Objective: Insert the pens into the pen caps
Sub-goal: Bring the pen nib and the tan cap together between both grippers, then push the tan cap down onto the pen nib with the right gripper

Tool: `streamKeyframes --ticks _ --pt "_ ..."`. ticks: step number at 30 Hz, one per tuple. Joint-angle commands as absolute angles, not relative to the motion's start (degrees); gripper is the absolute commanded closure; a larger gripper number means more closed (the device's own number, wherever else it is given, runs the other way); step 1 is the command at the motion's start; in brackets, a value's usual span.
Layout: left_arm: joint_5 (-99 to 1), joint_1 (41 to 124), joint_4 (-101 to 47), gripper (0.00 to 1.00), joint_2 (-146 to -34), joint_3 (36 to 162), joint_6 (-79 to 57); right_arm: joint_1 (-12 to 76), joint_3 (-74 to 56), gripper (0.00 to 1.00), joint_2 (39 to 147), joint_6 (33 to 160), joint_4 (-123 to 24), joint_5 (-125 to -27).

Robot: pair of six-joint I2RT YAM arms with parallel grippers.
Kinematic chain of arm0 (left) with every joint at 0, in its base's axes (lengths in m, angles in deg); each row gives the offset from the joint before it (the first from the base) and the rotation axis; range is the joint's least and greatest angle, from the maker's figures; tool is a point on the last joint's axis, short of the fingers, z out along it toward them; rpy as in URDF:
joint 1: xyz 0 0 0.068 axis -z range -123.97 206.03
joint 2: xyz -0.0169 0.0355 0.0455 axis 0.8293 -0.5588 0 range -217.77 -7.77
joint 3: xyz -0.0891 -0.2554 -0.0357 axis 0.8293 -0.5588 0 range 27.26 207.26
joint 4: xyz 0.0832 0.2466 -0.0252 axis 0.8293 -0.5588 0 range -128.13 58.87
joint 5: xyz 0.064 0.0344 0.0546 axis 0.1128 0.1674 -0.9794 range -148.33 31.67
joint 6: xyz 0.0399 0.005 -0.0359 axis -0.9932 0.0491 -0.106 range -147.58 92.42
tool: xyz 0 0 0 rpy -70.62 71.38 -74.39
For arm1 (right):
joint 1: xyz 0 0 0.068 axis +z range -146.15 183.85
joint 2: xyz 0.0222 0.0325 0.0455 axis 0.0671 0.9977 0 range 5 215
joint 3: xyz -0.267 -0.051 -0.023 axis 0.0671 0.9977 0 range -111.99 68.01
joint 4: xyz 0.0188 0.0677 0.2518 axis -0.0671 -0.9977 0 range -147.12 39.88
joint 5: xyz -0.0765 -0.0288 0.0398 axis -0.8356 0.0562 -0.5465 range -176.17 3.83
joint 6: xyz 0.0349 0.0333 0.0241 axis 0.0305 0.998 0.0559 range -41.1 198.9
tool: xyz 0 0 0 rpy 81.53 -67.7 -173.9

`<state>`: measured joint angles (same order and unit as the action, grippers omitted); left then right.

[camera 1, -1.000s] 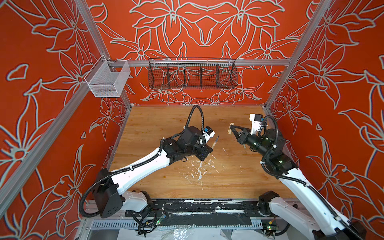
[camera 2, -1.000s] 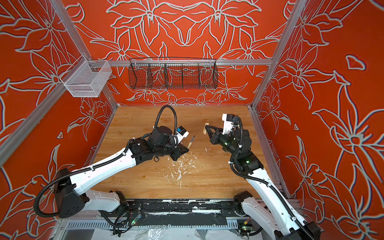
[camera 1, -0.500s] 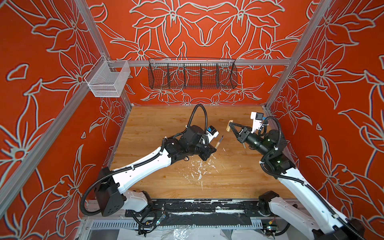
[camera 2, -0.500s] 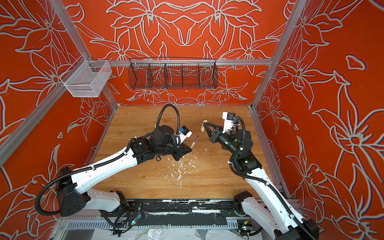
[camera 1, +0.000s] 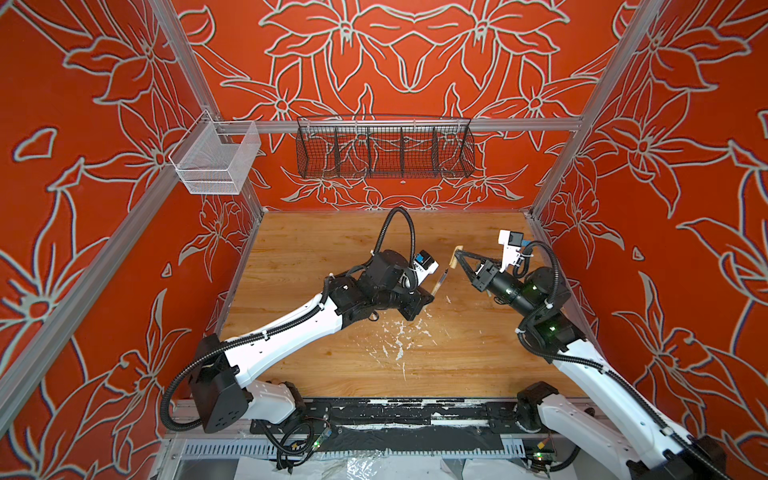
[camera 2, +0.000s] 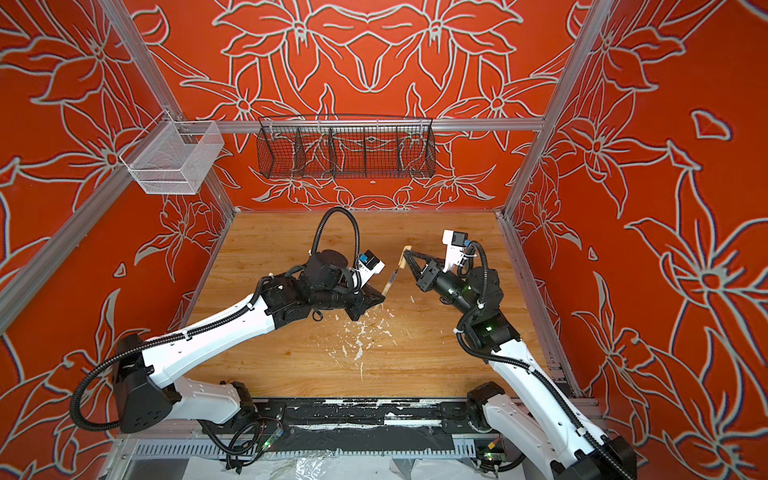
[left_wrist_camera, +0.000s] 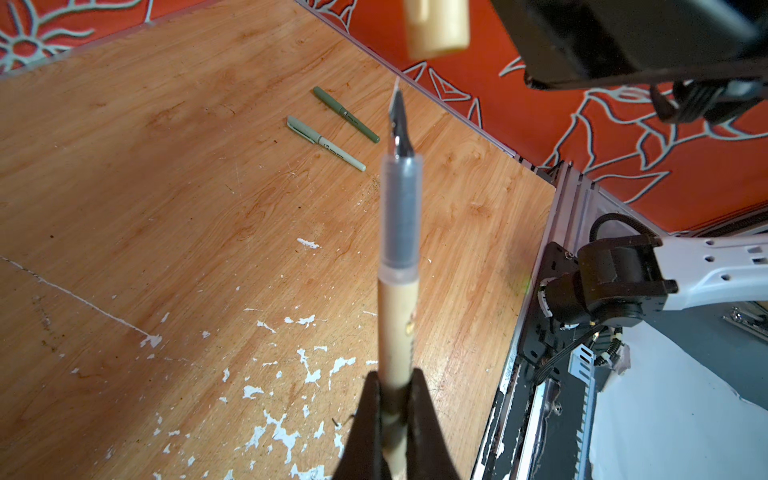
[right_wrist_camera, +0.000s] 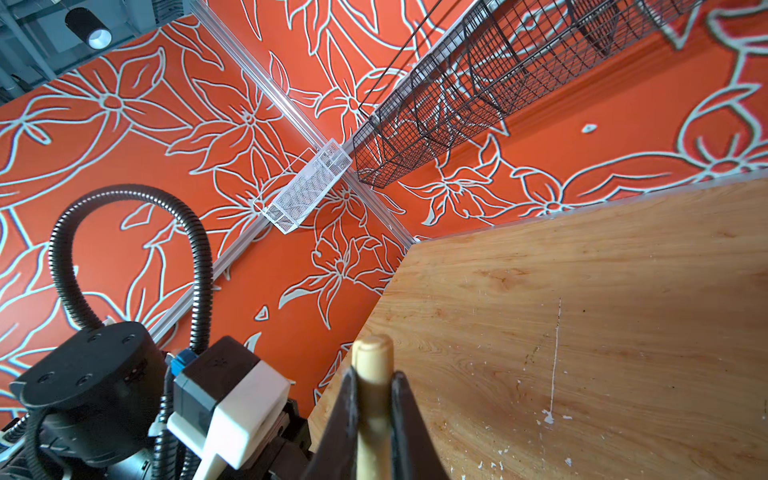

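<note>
My left gripper (left_wrist_camera: pixel 395 380) is shut on the tan pen (left_wrist_camera: pixel 397 299), whose grey section and pointed tip aim up at the tan pen cap (left_wrist_camera: pixel 436 29), with a small gap between them. My right gripper (right_wrist_camera: pixel 372 376) is shut on that cap (right_wrist_camera: pixel 372 361). In both top views the pen (camera 1: pixel 440 282) (camera 2: pixel 390 280) and cap (camera 1: pixel 455 258) (camera 2: pixel 403 257) hang above mid-table, close together. A dark green pen (left_wrist_camera: pixel 345 114) and a pale green pen (left_wrist_camera: pixel 326 143) lie on the wooden table, each with its cap on.
White paint flecks (camera 1: pixel 399 336) mark the wooden table (camera 1: pixel 316 249) in front of the arms. A black wire basket (camera 1: pixel 384 149) hangs on the back wall and a white mesh basket (camera 1: pixel 214 160) on the left wall. Orange walls close three sides.
My left gripper has carried the tan pen a little to the right, closer to the cap. The right gripper with the cap has shifted only slightly.
</note>
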<state>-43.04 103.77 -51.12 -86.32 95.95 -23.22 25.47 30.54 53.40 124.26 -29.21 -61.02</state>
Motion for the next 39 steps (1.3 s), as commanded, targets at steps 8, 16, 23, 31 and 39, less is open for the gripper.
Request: streamKeyframes --ticks 8,16,23,31,39 --pt "-43.2 104.2 -50.5 1.0 -85.8 97.8 -24.6 26.1 31.2 0.96 53.6 126.3 -25.8 -61.3" --pt "-42.9 104.3 -50.9 1.0 -86.0 98.2 -24.6 26.4 31.3 0.97 54.5 126.0 -25.2 -61.8" --pt "-43.3 104.3 -50.7 1.0 -85.6 97.9 -24.7 27.0 31.5 0.97 55.2 126.0 -24.5 -61.7" --pt "-44.8 104.3 -50.1 1.0 -85.2 97.7 -24.8 27.2 32.8 0.97 54.8 127.4 -23.5 -61.9" --pt "-45.5 104.3 -49.0 1.0 -85.0 97.1 -24.4 27.4 33.9 0.98 53.6 127.5 -24.0 -63.3"
